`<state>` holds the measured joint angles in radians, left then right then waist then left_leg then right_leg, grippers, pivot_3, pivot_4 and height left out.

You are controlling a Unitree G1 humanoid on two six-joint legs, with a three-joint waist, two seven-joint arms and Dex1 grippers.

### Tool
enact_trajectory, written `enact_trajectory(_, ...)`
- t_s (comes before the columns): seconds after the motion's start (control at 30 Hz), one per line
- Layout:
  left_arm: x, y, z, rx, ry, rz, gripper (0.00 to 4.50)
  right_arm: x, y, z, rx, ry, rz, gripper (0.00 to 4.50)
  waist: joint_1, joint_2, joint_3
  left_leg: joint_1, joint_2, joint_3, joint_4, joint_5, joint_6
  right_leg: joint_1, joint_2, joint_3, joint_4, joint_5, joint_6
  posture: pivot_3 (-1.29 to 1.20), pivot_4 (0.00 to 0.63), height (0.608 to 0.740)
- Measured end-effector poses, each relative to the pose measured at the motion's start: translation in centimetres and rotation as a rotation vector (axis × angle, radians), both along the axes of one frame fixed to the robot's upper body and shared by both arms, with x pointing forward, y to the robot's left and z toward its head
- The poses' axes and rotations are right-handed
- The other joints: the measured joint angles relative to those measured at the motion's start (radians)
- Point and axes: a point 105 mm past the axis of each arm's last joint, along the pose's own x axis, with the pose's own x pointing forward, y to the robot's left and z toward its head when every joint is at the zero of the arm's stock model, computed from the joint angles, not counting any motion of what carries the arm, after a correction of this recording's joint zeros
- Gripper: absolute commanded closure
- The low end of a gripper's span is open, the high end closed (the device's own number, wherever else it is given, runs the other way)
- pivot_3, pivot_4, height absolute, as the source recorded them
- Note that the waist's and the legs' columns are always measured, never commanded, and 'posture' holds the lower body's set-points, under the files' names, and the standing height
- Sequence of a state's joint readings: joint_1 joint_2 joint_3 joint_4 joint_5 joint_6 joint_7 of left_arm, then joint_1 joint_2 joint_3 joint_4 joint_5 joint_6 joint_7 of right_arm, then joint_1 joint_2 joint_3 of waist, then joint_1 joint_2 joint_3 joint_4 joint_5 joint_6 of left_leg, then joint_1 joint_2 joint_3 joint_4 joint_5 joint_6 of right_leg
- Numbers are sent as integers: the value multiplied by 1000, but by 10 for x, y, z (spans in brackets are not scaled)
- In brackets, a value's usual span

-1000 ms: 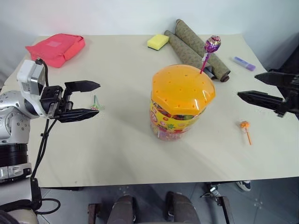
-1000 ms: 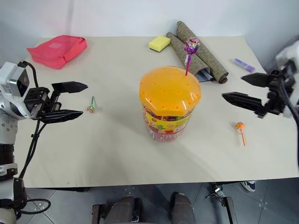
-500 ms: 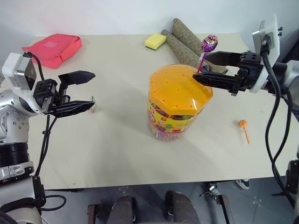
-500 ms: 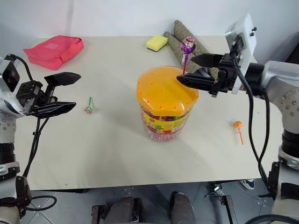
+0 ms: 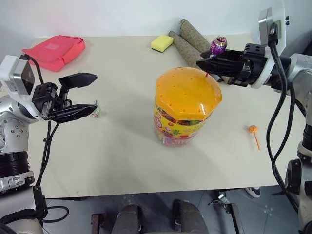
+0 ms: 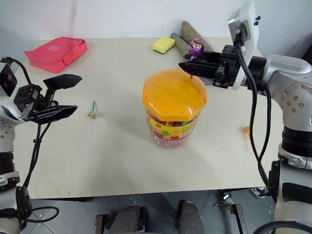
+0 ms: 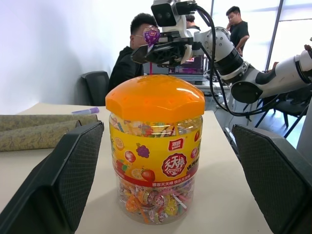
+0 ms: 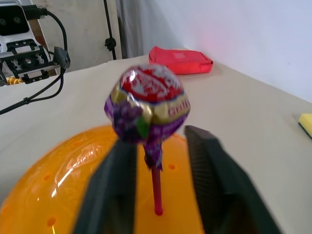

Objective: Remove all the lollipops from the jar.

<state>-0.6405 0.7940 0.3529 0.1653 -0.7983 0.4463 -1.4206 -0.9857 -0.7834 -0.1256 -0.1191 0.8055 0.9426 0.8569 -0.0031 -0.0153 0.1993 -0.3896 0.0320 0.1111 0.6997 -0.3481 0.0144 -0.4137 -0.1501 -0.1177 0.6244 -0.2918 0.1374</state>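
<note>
Extraction of the last lollipop is the step I have in hand: the purple lollipop (image 8: 148,105) stands with its pink stick planted in a hole of the jar's orange lid (image 5: 187,92), and my right gripper (image 5: 202,63) reaches in level from the right with its fingers on either side of that stick, just under the candy ball. The jar (image 5: 181,124) sits mid-table (image 5: 122,161). The other two sweets already lie on the table: the orange lollipop (image 5: 254,129) to the jar's right, the green-stick lollipop (image 6: 93,113) to its left. From the head views the right jaws look drawn close together around the stick, yet the right wrist view leaves a sliver of space beside it, so I cannot tell whether the pinch has actually landed. My left gripper (image 5: 80,95) hangs with jaws spread wide, holding nothing, well apart from the jar. Next, I judge, I need a firm grip on the stick and then a straight lift along its line, or the lid hole may drag on it and rock the jar. The left wrist view gives me what the head views cannot: the jar side-on, its label and the loose wrapped candy at the bottom, and people seated beyond the table.
</note>
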Motion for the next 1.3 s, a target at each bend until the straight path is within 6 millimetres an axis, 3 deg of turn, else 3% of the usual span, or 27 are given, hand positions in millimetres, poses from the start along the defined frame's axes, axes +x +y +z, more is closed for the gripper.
enact_trajectory(0.03, 0, 0, 0, 0, 0, 0, 0, 0, 0, 1, 1, -3, -2, 4455, 0, 0, 0, 0, 0, 0, 0, 0, 0, 0, 0, 0, 0, 0, 0, 0, 150, 740)
enact_trajectory(0.3, 0, -1, -1, -6, 1, -6, 0, 0, 3, 10, 14, -29, -17, 4455, -1, 0, 0, 0, 0, 0, 0, 0, 0, 0, 0, 0, 0, 0, 0, 0, 150, 740)
enact_trajectory(0.6, 1, -5, 0, 1, 0, -27, 0, -6, -3, 49, 80, -140, -95, 4455, -1, 0, 0, 0, 0, 0, 0, 0, 0, 0, 0, 0, 0, 0, 0, 0, 150, 740)
enact_trajectory(0.77, 2, -5, 0, -1, 1, -30, 0, -9, -23, 59, 72, -157, -194, 4455, 0, 0, 0, 0, 0, 0, 0, 0, 0, 0, 0, 0, 0, 0, 0, 0, 150, 740)
enact_trajectory(0.87, 3, -5, 0, -5, 8, -34, 0, -11, -55, 58, 24, -137, -334, 4455, 6, 0, 0, -1, 0, 0, -1, 0, 0, -1, 0, 0, 0, 0, 0, 0, 150, 740)
enact_trajectory(0.97, 5, -4, -2, -9, 17, -39, 0, -8, -109, 33, -49, -18, -553, 4455, 10, -1, -1, -1, -1, 0, -1, -1, 1, 0, 0, 0, -2, 0, 0, 0, 150, 740)
enact_trajectory(1.1, 5, -7, -4, 3, 24, -57, 0, -1, -181, -48, -157, 292, -794, 4455, 4, -2, -1, -1, 0, 3, -1, -1, 1, 0, 0, 1, -2, 0, 0, 0, 150, 740)
enact_trajectory(1.17, 5, -8, -5, 11, 27, -62, 0, -2, -203, -75, -178, 379, -864, 4455, -1, 0, 0, 0, 0, 4, -1, -1, 1, -1, 0, 2, -1, 0, 0, 0, 150, 740)
enact_trajectory(1.3, 6, -10, -5, 15, 28, -69, 0, -1, -240, -103, -184, 446, -997, 4455, -9, 1, -1, 1, 1, 5, -2, -1, 1, -1, 0, 3, -1, 0, 0, 0, 150, 740)
